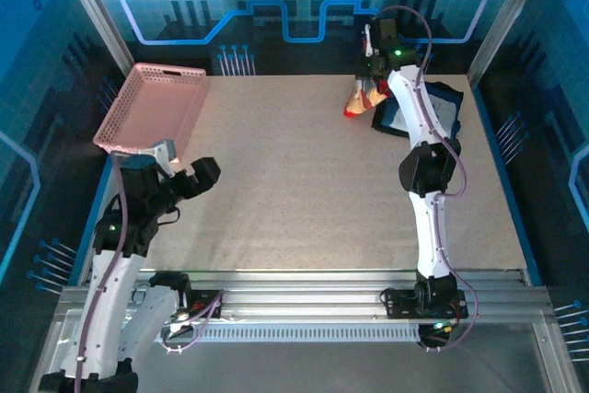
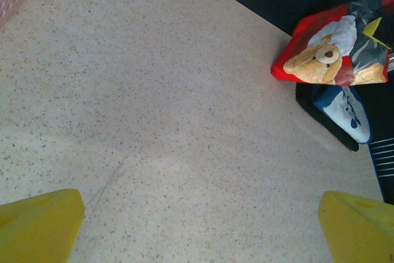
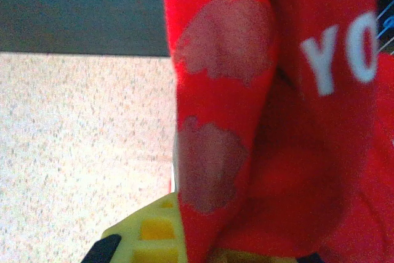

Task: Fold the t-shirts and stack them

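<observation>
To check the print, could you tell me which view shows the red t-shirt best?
Left wrist: the red t-shirt shows its teddy bear. Top external catches a small red patch; right wrist, close-up cloth.

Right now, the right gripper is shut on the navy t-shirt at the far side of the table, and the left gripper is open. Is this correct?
No: the right gripper is shut on the red t-shirt, as the right wrist view shows; the left gripper is open.

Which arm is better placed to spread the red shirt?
Right: its jaws are shut on the red shirt, beside the navy shirt. The left arm, jaws open, sits across the table by the basket.
</observation>
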